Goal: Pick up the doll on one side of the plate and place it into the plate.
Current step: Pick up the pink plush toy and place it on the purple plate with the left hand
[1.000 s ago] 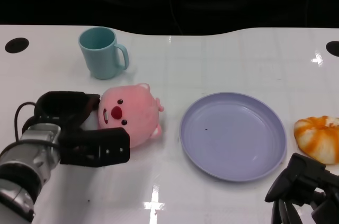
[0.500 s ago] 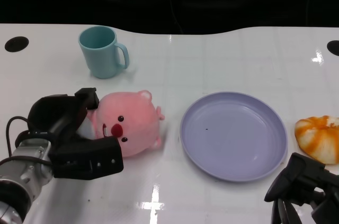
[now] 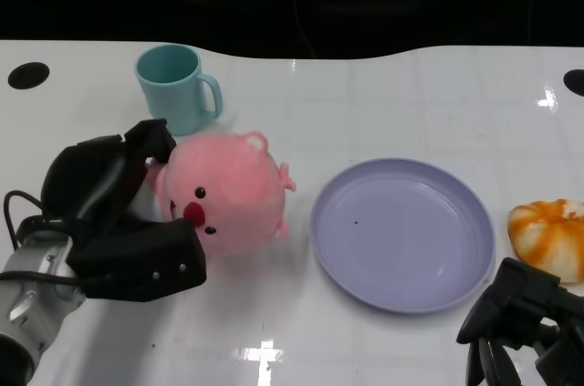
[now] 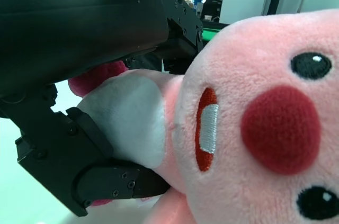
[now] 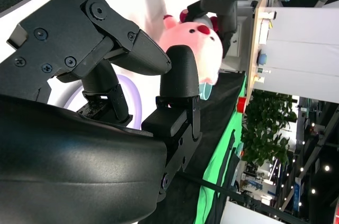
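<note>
Lifted since a second ago, the round pink plush doll (image 3: 226, 193) sits gripped in the left hand (image 3: 119, 213), red-nosed, beside the plate (image 3: 401, 233).

The pink plush doll (image 3: 226, 193) with a red nose sat at 9 o'clock of the empty lavender plate (image 3: 401, 234); it was tilted.

a plush doll (image 3: 228, 193) of soft pink, with a red nose, black eyes and a pale grey-white belly patch; a round plate (image 3: 401, 233) in plain lavender; a ceramic-looking mug (image 3: 175, 89) in pale teal; a round orange-and-white striped toy (image 3: 549, 238); a glossy white table (image 3: 383, 103); black two-jawed hands, left (image 3: 119, 222) and right (image 3: 520, 322).
</note>
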Action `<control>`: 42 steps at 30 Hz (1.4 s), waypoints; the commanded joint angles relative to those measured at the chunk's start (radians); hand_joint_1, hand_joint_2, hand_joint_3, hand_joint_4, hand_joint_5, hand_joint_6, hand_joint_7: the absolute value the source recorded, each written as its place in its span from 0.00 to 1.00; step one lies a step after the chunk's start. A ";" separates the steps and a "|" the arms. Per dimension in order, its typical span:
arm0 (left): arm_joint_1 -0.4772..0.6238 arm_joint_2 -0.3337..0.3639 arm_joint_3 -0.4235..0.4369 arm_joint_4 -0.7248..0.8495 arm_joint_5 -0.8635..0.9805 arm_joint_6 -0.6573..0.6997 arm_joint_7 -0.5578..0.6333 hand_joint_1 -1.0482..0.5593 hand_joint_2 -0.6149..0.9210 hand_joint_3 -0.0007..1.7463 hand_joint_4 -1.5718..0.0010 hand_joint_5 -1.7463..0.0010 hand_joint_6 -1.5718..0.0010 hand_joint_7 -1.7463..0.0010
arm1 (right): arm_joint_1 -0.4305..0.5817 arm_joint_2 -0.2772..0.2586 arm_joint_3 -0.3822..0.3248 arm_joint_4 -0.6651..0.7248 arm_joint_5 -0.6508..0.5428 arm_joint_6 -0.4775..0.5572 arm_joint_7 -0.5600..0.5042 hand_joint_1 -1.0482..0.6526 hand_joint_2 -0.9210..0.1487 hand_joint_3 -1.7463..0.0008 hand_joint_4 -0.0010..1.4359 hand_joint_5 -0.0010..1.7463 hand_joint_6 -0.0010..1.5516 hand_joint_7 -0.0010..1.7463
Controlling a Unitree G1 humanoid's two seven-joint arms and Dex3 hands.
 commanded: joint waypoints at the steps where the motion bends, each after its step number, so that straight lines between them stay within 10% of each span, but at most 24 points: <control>1: 0.013 0.009 0.044 -0.108 -0.040 0.053 -0.081 0.55 0.68 0.74 0.40 0.00 0.52 0.00 | 0.004 -0.010 -0.005 -0.005 -0.004 0.005 -0.007 0.49 0.45 0.18 0.48 1.00 0.38 0.88; 17: -0.058 -0.101 0.001 -0.302 0.022 0.210 -0.270 0.54 0.66 0.74 0.40 0.00 0.52 0.00 | 0.003 -0.006 0.008 -0.016 -0.017 0.012 -0.016 0.50 0.45 0.18 0.49 1.00 0.37 0.88; 42: -0.281 -0.385 -0.140 -0.019 0.083 0.303 -0.264 0.51 0.74 0.55 0.43 0.00 0.58 0.00 | 0.006 -0.002 0.034 -0.026 -0.041 0.006 -0.025 0.48 0.47 0.17 0.48 1.00 0.38 0.89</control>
